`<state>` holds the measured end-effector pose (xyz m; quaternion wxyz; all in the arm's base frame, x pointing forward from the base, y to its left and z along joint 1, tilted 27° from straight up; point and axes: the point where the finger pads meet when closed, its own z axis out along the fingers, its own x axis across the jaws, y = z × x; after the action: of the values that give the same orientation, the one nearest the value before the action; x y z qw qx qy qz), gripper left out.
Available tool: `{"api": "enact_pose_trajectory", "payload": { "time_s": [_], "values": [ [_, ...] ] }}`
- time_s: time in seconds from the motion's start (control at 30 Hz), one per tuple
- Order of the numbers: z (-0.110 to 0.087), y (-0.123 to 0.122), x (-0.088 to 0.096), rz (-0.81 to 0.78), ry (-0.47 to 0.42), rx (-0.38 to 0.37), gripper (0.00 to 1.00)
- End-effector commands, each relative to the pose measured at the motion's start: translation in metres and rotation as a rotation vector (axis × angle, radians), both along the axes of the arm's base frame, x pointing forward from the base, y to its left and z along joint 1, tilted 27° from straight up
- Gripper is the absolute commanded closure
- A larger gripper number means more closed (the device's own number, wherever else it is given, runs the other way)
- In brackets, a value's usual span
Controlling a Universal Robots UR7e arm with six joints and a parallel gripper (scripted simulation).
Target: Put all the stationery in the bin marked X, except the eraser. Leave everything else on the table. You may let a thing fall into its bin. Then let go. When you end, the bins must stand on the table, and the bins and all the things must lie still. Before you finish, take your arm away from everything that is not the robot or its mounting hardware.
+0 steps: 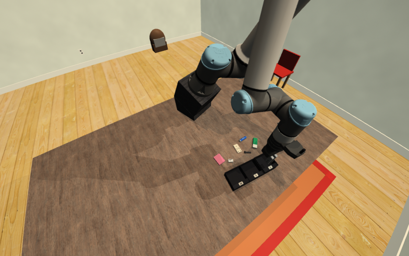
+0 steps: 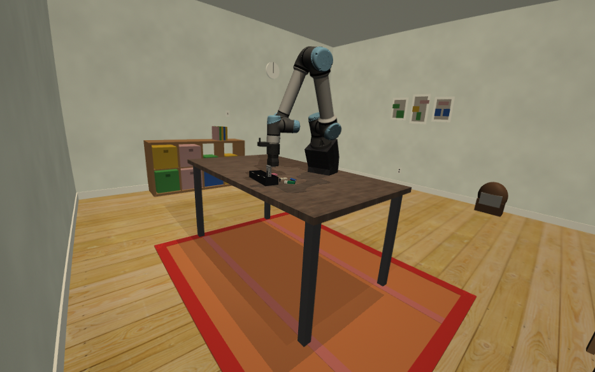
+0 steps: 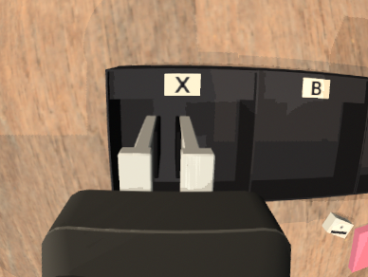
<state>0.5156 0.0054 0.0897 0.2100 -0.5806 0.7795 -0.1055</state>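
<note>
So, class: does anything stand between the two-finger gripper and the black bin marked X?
Nothing visible does. The gripper hangs right over the black X bin, above its open top; only its dark floor shows past the white fingers.

Red chair (image 1: pixel 285 66), orange-red rug (image 2: pixel 307 280), cube shelf (image 2: pixel 193 141), wall clock (image 2: pixel 272 69)

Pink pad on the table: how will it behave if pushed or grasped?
The pink pad lies flat on the table and looks thin, so a top grasp may struggle to catch its edges. With its flat square shape, it should slide when pushed, not roll. Being small, it is probably light.
</note>
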Motion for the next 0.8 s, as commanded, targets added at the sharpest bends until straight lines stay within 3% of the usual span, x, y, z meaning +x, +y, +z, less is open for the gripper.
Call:
{"api": "enact_pose_trajectory", "payload": {
  "time_s": [0.0, 0.23, 0.77],
  "values": [
    [-0.008, 0.001, 0.005, -0.001, -0.003, -0.001, 0.69],
    [-0.025, 0.002, 0.014, -0.001, -0.003, -0.001, 0.69],
    [-0.025, 0.002, 0.014, -0.001, -0.003, -0.001, 0.69]
  ]
}}
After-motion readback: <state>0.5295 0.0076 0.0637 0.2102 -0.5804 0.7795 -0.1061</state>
